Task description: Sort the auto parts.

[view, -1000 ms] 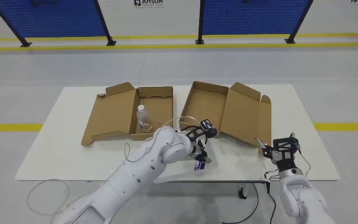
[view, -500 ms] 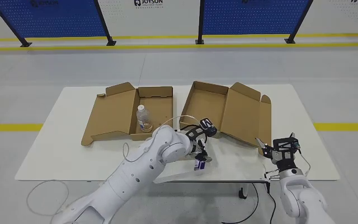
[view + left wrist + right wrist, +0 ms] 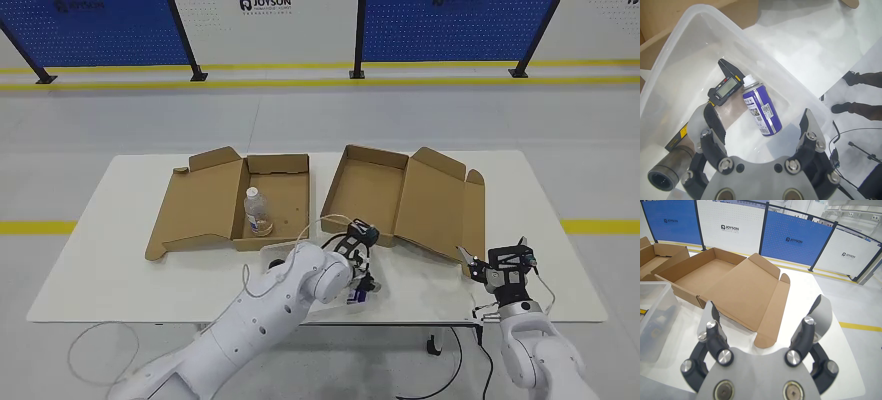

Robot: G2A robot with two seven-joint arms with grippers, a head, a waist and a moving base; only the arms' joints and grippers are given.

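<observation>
Clear plastic is what the left arm is bent over: a see-through bin [image 3: 776, 64] near the front edge of the worktop [image 3: 120, 270], with the left claw [image 3: 758, 113] hanging just above its inside. That claw is spread wide and holds nothing.

Three parts lie in the bin. A blue spray can [image 3: 761, 109] lies on its side, roughly in line with the gap between the spread fingers. A digital caliper [image 3: 726, 91] sits just beside the can's white nozzle, and I can't say whether they touch. A dull metal sleeve [image 3: 672, 164] lies under the caliper's rule, close to one finger.

Behind the bin two cardboard boxes stand open. The left box [image 3: 290, 190] has a plastic bottle [image 3: 257, 210] upright in it, and the right box [image 3: 715, 279] looks bare. The right claw [image 3: 764, 303] hovers at the worktop's right front corner, also fully open and carrying nothing.

To my eye this is the picking step, with the can the likely choice. The next move would be to lower the claw so the fingers straddle the can's body, keeping the near finger off the caliper. It would then close, lift clear of the bin's rim and carry the can to a box. Which box it belongs in I can't tell.
</observation>
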